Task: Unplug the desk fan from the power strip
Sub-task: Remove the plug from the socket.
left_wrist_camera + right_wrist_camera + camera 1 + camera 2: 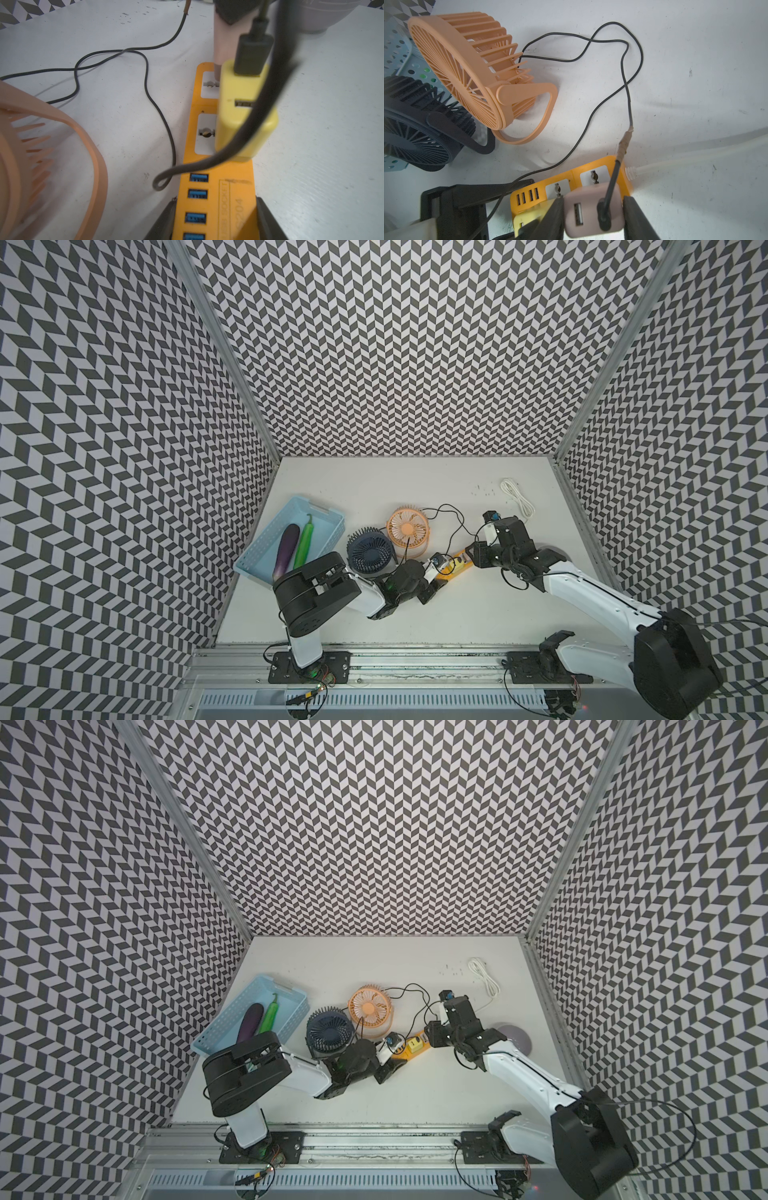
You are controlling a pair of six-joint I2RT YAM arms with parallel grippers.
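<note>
The orange power strip [457, 567] [424, 1036] [216, 203] [572, 176] lies on the white table between the arms. My left gripper [216, 220] [436, 577] is shut on its end with the blue USB ports. My right gripper [592, 216] [471, 560] is shut on a pink adapter [591, 212] [223, 45] standing on the far socket. Whether its prongs are in I cannot tell. Its black cable [626, 87] loops back toward the orange desk fan [407, 526] [467, 68]. A yellow adapter [239, 116] with another black cable fills the other socket.
A dark blue fan [370, 551] [415, 128] stands next to the orange one. At the left, a light blue basket [324, 522] holds an eggplant [286, 549] and a green pepper [305, 541]. A white cord coil [517, 497] lies back right. A grey bowl [515, 1038] sits under my right arm.
</note>
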